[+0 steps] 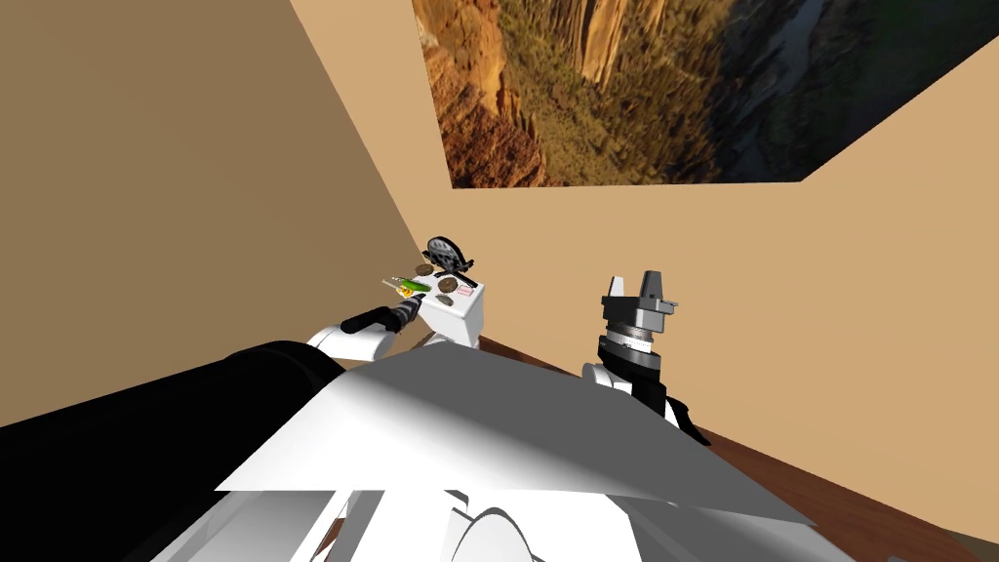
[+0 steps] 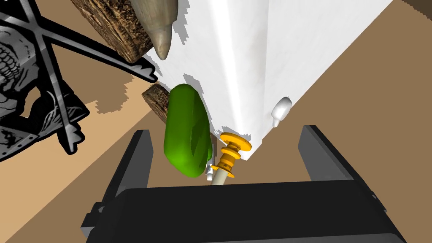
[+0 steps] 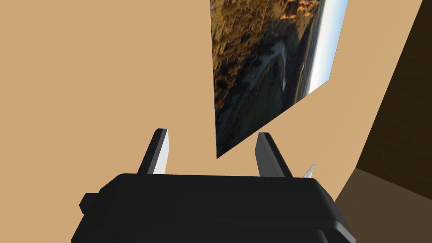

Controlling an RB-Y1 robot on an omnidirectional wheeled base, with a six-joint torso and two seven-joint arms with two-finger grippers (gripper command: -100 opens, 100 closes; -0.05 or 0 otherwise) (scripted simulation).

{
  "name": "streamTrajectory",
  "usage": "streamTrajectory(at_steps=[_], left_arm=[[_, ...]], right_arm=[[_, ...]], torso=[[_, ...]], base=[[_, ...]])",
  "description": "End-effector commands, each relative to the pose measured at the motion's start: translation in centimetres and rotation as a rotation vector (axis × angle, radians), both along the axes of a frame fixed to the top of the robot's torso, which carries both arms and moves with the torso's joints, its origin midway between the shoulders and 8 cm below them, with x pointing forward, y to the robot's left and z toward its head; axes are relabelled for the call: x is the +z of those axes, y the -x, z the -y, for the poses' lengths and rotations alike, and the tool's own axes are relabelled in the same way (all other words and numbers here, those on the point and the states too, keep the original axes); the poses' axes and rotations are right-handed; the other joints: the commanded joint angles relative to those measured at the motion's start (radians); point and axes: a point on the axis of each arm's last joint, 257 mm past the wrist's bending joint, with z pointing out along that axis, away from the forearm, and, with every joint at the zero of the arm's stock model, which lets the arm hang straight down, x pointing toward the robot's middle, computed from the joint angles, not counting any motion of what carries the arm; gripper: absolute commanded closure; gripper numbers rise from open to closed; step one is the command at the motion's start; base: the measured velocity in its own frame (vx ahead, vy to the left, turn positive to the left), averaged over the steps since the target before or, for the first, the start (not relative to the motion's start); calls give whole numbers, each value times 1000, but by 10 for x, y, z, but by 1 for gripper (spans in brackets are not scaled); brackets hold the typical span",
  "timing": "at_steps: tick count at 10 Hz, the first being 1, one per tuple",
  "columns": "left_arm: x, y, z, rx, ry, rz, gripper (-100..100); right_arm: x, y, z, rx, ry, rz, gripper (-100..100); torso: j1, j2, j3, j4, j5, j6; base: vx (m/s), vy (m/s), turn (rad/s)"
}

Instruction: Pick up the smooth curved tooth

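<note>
Hovering wide open, left pincer (image 2: 227, 131) faces the white table (image 2: 295, 42) corner, tooth (image 2: 158, 25) lying beyond.

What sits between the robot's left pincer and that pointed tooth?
In the left wrist view, a green lump and a brown disc lie between the open left pincer and the tooth.

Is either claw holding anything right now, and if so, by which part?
Nothing is held. The left claw is open around the green object and orange tool, touching neither. The right claw is open and empty. The tooth lies untouched.
</note>
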Motion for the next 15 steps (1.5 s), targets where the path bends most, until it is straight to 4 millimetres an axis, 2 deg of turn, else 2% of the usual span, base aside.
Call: streamTrajectory(at_steps=[1, 5, 10, 13, 15], left_arm=[[-5, 5, -4, 11, 2, -31, -100], [-9, 20, -15, 35, -11, -121, -100], [-11, 39, -20, 54, -23, -220, -100], [-10, 47, -16, 49, -31, -264, -100], [-7, 53, -6, 32, -36, -297, -100]], right_arm=[[0, 0, 0, 0, 0, 0, 0], [0, 0, 0, 0, 0, 0, 0], [0, 0, 0, 0, 0, 0, 0], [0, 0, 0, 0, 0, 0, 0], [0, 0, 0, 0, 0, 0, 0]], torso=[[0, 0, 0, 0, 0, 0], [0, 0, 0, 0, 0, 0], [0, 1, 0, 0, 0, 0], [-1, -1, 0, 0, 0, 0], [0, 1, 1, 0, 0, 0]], base=[[55, -22, -16], [67, -25, -26], [61, -19, -20], [73, -29, -22], [51, -18, -14]])
